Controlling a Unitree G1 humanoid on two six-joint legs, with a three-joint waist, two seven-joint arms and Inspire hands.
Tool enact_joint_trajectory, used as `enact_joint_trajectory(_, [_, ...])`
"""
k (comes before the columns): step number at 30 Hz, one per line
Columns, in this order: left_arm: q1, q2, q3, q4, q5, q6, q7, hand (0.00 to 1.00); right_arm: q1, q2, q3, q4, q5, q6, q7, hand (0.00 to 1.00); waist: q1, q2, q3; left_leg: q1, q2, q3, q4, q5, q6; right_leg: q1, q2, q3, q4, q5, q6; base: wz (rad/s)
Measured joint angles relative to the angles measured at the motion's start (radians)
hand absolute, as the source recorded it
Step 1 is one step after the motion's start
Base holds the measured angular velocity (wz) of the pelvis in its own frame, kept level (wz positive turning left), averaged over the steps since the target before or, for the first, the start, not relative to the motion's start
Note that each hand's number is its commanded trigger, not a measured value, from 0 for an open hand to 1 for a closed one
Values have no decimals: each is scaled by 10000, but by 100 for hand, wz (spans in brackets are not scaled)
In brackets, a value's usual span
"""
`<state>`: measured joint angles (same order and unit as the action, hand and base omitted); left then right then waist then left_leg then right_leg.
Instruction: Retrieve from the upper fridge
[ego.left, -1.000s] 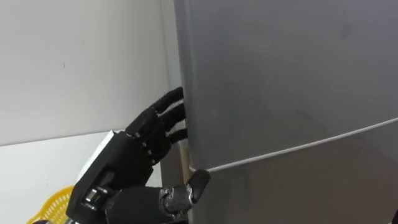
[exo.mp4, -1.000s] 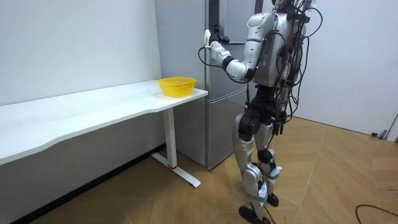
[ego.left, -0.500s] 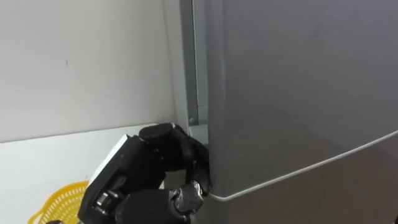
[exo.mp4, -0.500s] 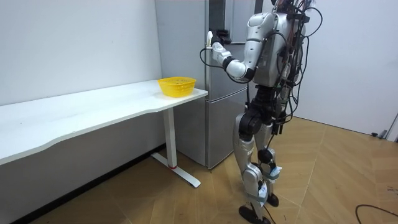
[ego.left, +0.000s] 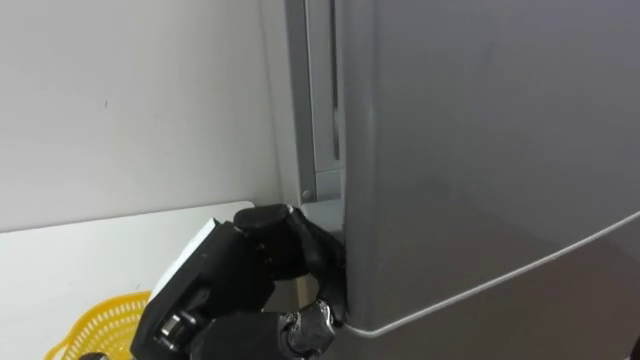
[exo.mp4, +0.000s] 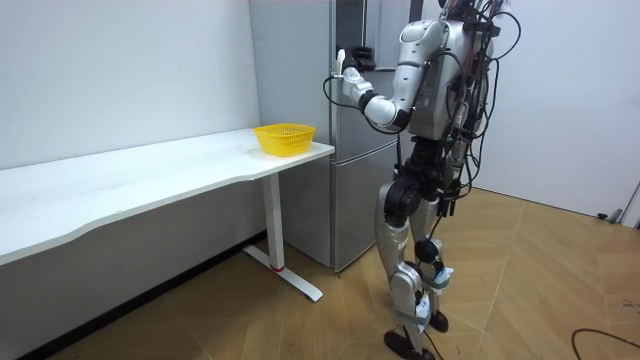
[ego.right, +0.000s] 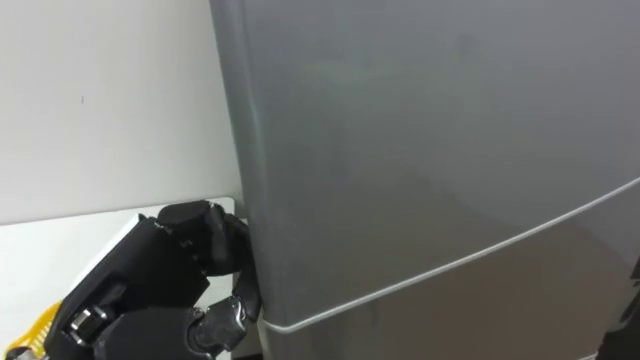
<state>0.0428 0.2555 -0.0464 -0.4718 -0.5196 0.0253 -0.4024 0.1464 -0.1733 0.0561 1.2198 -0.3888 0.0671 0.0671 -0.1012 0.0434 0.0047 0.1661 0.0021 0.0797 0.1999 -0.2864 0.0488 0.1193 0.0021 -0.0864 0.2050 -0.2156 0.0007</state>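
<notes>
**Left eye view.** The left hand (ego.left: 262, 262) comes in from the lower left. Its fingers are curled round the free edge of the fridge's upper door (ego.left: 480, 150), and the fingertips pass out of sight behind that edge. The thumb lies just below them, against the door's bottom corner — the hand is clamped on the door. The door stands slightly ajar: directly above the hand a narrow gap shows between the door's edge and the grey frame (ego.left: 318, 100) of the fridge. The door hides the inside of the compartment. The lower door (ego.left: 560, 310) lies below and to the right of the hand. A yellow basket (ego.left: 100, 325) sits down to the hand's left on a white table (ego.left: 90, 240).

**Room view.** The robot stands upright on the wooden floor facing the fridge (exo.mp4: 295, 120), its left arm raised to the upper door's edge. The basket stands at the table's end, below the hand and just beside the fridge.

**Right eye view.** The same hold shows — curled fingers against the door's left edge, thumb beneath them at the seam between the two doors.
</notes>
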Motion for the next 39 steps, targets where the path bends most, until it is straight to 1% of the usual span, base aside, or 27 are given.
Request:
enact_joint_trajectory(10, [0, 23, 76, -32, -1, 5, -222, 0, 26, -43, -18, 5, -6, -15, -19, 0, -13, 12, -7, 10, 1, -5, 1, 0, 0, 16, 2, 3, -9, 0, 0, 0])
enact_joint_trajectory(15, [0, 102, 68, -96, -11, 4, -244, 0, 22, -127, -19, 6, -19, -34, -50, 0, -41, 10, -5, 11, 1, -4, -3, 0, 0, 17, 1, 4, -13, 0, 0, 0])
enact_joint_trajectory(21, [0, 229, 9, -241, -13, 5, -314, 0, -56, -161, -19, 219, -17, -40, -317, 0, -50, -9, 5, 7, 1, -7, -3, 0, 0, 19, -1, -3, -13, 0, 0, 0])
enact_joint_trajectory(24, [0, 237, 6, -250, -41, 4, -419, 0, -55, -161, -19, 244, -15, -38, -333, 0, -52, -37, 18, 8, 2, -4, -3, 0, 0, 18, -1, -2, -13, 0, 0, 0])
enact_joint_trajectory(28, [0, 308, -81, -267, -287, 4, -440, 0, -53, -162, -20, 259, -34, -39, -310, 0, -114, -45, 14, -13, 2, -2, 4, 0, 0, -4, -3, 2, -13, 0, 0, 0])
enact_joint_trajectory(31, [0, 318, -136, -342, -392, 4, -517, 0, -57, -162, -20, 263, -41, -38, -296, 0, -164, -31, -4, -81, 2, 1, 24, 0, 0, -74, -1, 19, -7, 3, 1, 0])
enact_joint_trajectory(35, [-7, 317, -165, -458, -424, -1, -675, 0, -97, -172, -20, 321, -57, -29, -294, 0, -330, -29, -8, -95, 2, 21, 44, 0, 0, -97, 1, 48, -7, 17, 2, -1])
enact_joint_trajectory(39, [-234, 318, -375, -458, -596, 1, -834, 0, -74, -172, -19, 380, -58, -14, -212, 0, -369, -32, -4, -66, 4, 65, 36, 0, 0, -86, 0, 69, -7, 33, 4, -1])
